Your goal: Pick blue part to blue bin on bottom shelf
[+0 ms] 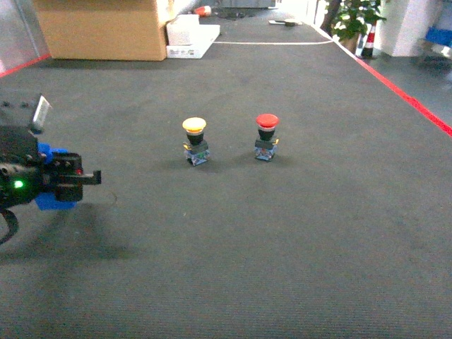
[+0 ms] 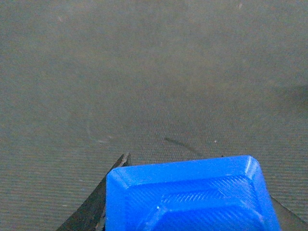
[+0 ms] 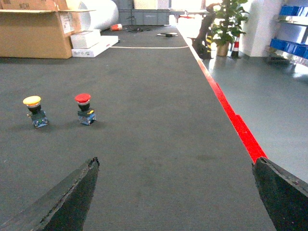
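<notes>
The blue part [image 2: 192, 192] is a blue plastic block with bevelled edges that fills the bottom of the left wrist view. My left gripper [image 2: 192, 202] is shut on it, with a dark finger [image 2: 96, 202] pressed against its left side. In the head view this gripper [image 1: 88, 176] hovers at the far left over the grey carpet, and the blue part [image 1: 48, 201] shows between its black fingers. My right gripper [image 3: 175, 163] is open, holds nothing and is out of the head view. Blue bins [image 3: 288, 46] sit on a steel rack far off at the right edge; the bottom shelf cannot be made out.
A yellow push-button [image 1: 195, 140] and a red push-button [image 1: 266, 135] stand on the carpet ahead. A red floor line [image 1: 409, 99] runs along the right. A cardboard box [image 1: 99, 28], white boxes [image 1: 189, 35] and a potted plant [image 1: 353, 21] stand at the back.
</notes>
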You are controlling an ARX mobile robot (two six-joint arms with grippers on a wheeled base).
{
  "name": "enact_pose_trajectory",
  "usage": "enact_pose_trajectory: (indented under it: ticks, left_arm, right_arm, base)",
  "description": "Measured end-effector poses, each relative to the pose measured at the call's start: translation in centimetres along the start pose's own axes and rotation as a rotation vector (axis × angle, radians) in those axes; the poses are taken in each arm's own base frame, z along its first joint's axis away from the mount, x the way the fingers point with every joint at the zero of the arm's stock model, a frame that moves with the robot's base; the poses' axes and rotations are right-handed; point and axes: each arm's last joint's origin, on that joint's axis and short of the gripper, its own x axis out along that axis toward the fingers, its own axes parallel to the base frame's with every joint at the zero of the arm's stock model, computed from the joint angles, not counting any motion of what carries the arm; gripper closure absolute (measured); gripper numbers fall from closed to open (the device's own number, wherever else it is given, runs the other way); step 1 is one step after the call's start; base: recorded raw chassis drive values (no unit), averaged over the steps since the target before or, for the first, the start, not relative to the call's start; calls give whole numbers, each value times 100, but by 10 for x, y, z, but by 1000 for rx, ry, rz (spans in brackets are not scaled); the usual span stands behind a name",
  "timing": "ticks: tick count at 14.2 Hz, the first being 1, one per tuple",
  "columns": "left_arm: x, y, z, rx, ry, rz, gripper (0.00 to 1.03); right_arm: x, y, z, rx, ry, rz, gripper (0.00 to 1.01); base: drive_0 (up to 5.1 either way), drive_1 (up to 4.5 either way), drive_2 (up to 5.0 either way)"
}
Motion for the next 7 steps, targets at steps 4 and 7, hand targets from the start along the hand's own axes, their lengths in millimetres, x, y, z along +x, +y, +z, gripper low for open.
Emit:
enact_pose_trajectory:
  ticks: [4,7]
  left_arm:
    - [-113,1,62,23,-277,14,58]
    - [-164,0,69,7,-357,33,58]
  right_arm:
    - [0,0,0,0,0,0,3]
    - [0,0,0,0,0,0,3]
  base:
    - [0,0,0]
    - [0,0,0]
